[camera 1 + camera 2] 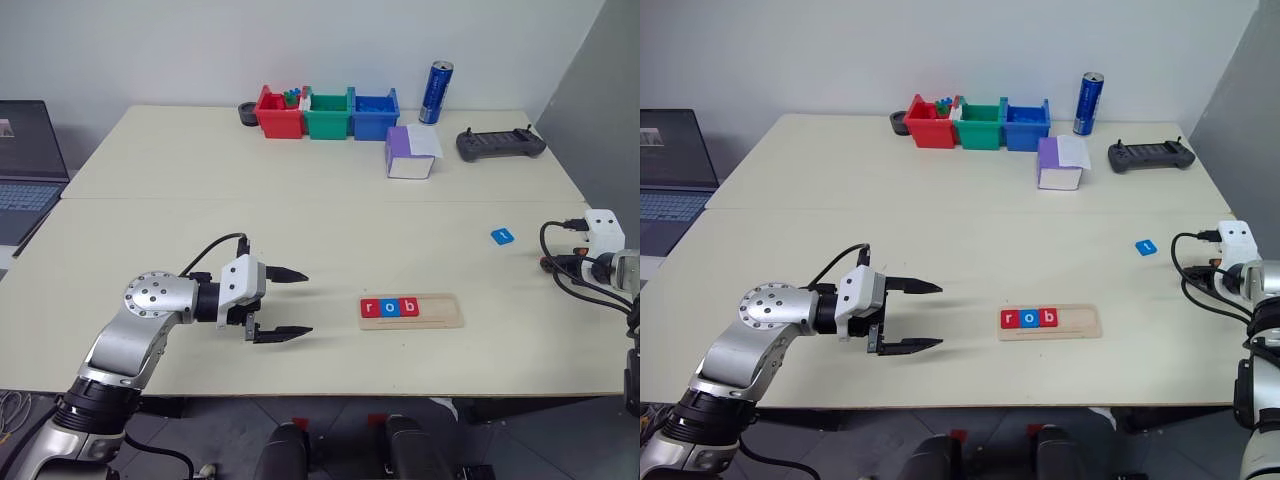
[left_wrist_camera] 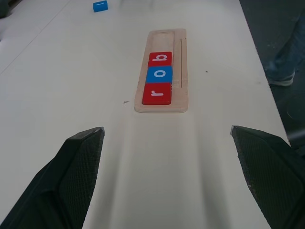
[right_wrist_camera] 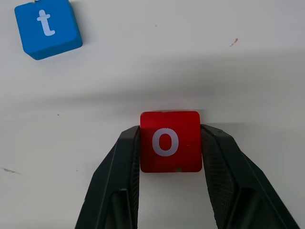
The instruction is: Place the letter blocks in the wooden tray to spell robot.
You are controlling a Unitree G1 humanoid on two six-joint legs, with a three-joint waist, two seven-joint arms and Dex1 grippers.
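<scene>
- Your wooden tray (image 1: 411, 311) was a thin, pale strip with rounded corners and a shallow groove, lying flat on the cream surface (image 1: 300, 170) near its front edge.
- Three flat square letter blocks sat touching in the tray's left part — a red r (image 1: 370, 308), a blue o (image 1: 389, 307) and a red b (image 1: 408, 307), each letter white; the rest of the groove was bare.
- Your left tool (image 1: 281, 304) hovered just left of the tray, pointing at it, its two black textured fingers spread wide with nothing between them.
- Your right tool (image 3: 170, 143) had its ribbed black fingers (image 3: 119, 167) pressed to both sides of a red o block (image 3: 170, 141) — gripping it where it rested on the surface.
- A blue t block (image 3: 47, 27) lay on the surface near that tool, apart from it and well to the right of the tray.
</scene>
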